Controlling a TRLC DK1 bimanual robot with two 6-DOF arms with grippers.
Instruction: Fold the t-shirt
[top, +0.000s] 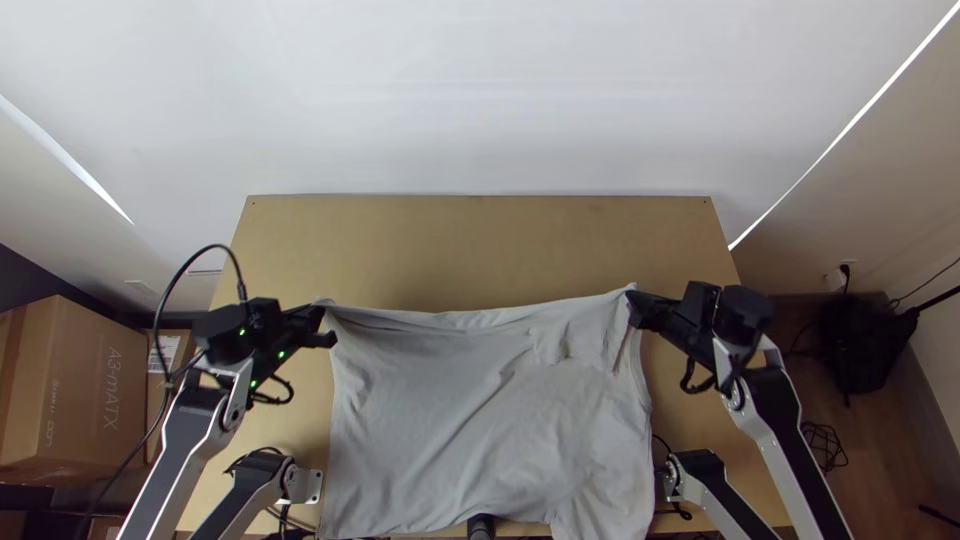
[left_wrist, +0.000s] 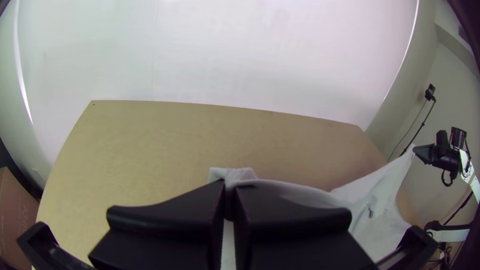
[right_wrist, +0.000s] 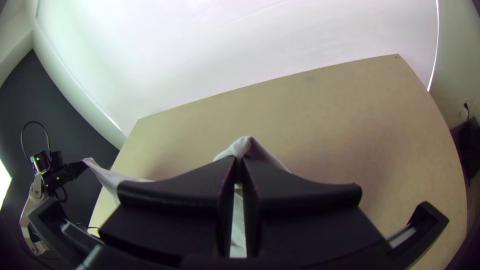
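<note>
While my left gripper (top: 324, 322) and right gripper (top: 632, 302) pinch its far corners, the t-shirt (top: 480, 420) spans between

Top view: it spreads, wrinkled, over the table's (top: 470, 245) near part. Left wrist view: my fingers (left_wrist: 185, 210) are closed on gathered cloth. Right wrist view: closed too, a peak of cloth past the tips.

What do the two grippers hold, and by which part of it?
The t-shirt, by the two ends of its far edge: left gripper at one corner, right gripper at the other.
</note>
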